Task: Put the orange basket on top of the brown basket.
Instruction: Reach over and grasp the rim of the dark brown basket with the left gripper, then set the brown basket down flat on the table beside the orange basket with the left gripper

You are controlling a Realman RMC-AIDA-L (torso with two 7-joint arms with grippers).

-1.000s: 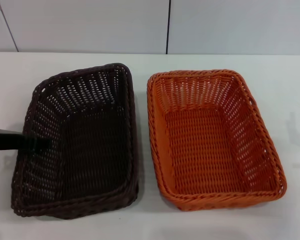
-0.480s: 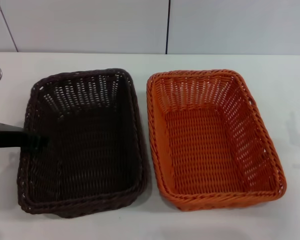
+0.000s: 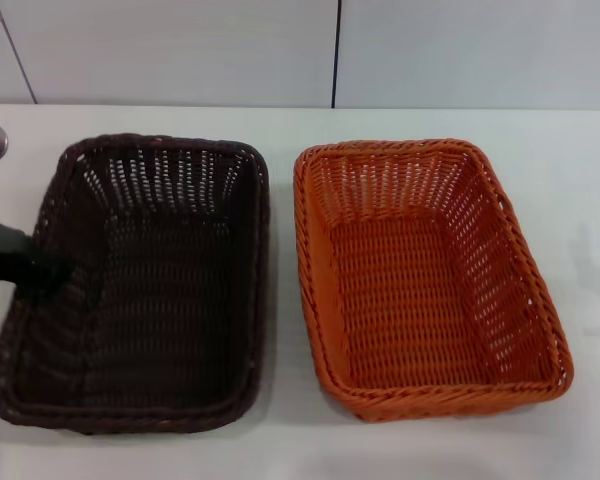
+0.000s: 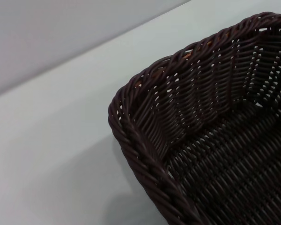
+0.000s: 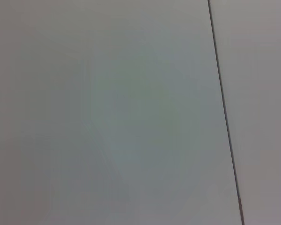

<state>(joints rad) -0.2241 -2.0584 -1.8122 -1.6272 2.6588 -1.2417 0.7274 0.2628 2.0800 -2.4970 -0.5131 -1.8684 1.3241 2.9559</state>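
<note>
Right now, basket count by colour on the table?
Brown basket: 1
Orange basket: 1
Total: 2

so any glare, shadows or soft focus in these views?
Head view: even light, no glare; the orange basket is crisp, the brown basket dark inside, the left gripper a dim shape at its left rim. Left wrist view: brown basket corner sharp, with a soft shadow on the white table. Right wrist view: only a plain pale surface with one dark seam.
</note>
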